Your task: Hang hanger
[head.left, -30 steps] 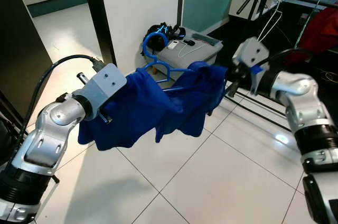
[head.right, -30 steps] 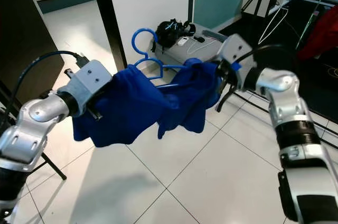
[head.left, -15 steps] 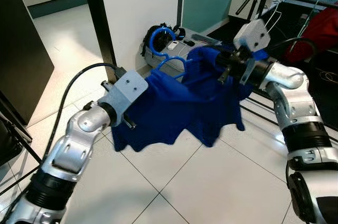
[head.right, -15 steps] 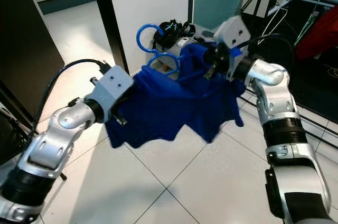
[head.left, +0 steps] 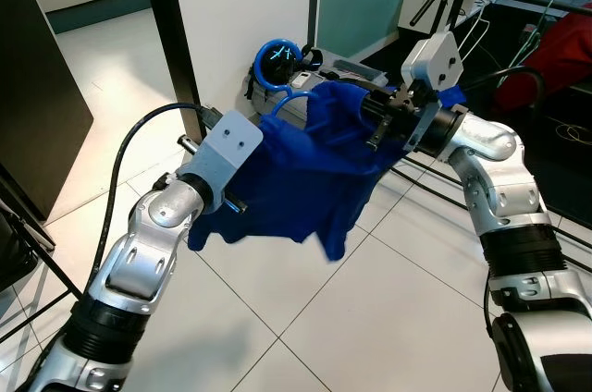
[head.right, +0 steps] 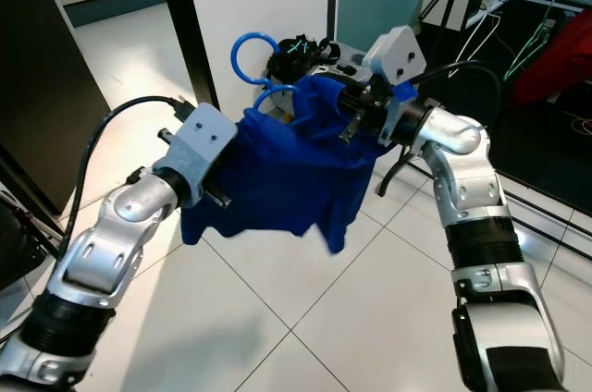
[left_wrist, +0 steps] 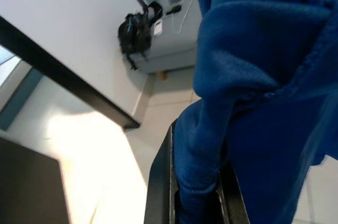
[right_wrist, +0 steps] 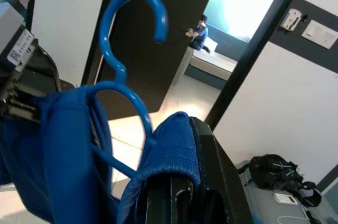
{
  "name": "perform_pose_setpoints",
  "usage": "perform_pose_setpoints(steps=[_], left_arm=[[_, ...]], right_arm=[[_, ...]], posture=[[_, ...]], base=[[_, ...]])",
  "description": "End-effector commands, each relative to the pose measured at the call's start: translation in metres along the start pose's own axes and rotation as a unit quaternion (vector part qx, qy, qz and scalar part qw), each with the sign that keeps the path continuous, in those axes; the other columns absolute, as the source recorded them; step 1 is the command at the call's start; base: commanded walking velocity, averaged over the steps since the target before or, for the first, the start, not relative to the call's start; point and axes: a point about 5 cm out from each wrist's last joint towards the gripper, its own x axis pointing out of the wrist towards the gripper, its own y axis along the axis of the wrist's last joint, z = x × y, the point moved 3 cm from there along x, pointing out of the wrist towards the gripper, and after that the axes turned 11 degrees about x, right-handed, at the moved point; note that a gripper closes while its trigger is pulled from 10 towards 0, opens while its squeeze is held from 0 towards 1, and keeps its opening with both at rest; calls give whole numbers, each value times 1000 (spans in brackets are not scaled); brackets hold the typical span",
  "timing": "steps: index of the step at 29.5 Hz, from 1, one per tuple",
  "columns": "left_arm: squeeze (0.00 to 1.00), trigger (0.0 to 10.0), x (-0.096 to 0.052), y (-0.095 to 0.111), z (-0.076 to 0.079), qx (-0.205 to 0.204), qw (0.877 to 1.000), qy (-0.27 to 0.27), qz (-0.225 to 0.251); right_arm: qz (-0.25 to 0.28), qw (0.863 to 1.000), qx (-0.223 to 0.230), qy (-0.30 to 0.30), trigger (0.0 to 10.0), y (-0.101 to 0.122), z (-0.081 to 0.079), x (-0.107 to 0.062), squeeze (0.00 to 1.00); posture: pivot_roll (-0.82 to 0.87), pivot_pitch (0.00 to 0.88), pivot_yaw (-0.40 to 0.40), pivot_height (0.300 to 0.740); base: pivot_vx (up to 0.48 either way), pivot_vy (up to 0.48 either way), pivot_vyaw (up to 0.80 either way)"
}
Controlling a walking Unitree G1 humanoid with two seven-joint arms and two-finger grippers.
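My rig: two silver arms with black joint bands and grey wrist housings.

On my left arm (head.left: 139, 263) I see rounded silver shells, a ribbed black collar near the base, and a thick black cable looping up to a grey angular wrist box (head.left: 227, 147) with two dark screw holes. My right arm (head.left: 504, 198) matches it, with a paler wrist box (head.left: 435, 61), a small blue fitting and black fingers (right_wrist: 208, 171).

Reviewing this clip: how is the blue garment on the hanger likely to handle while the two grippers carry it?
Probably floppy: the blue garment sags and folds between the left gripper and right gripper. It looks like soft, thick knit, so likely grippy rather than slippery. The blue hanger looks stiff, and may shift inside the loose cloth.
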Motion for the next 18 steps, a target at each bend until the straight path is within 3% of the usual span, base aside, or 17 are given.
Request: perform_pose_setpoints(steps=[1, 2, 6, 9, 14, 18], left_arm=[[0, 10000, -5, -15, -6, 30, 999, -4, -25], [0, 10000, -5, -15, -6, 30, 999, -4, -25], [0, 10000, -15, -35, -16, 60, 996, -11, -58], [0, 10000, -20, -45, -21, 76, 994, -15, -77], [0, 10000, -24, -52, -30, 85, 992, -1, -93], [0, 10000, -22, -52, -30, 96, 991, 0, -96]], right_arm=[[-13, 999, -21, -40, 0, 3, 18, -7, 0], [-13, 999, -21, -40, 0, 3, 18, -7, 0], [-40, 990, -35, -128, 0, 3, 49, -25, 0], [-49, 983, -39, -171, 0, 3, 63, -36, 0], [-37, 984, -24, -172, 0, 5, 64, -39, 0], [-18, 991, -17, -131, 0, 5, 50, -28, 0]], posture=[[1, 82, 3, 740], [1, 82, 3, 740], [4, 76, 5, 740], [5, 74, 5, 740], [5, 70, 7, 740], [0, 64, 7, 740]], base=[[0, 0, 0], [0, 0, 0], [0, 0, 0], [0, 0, 0], [0, 0, 0], [0, 0, 0]])
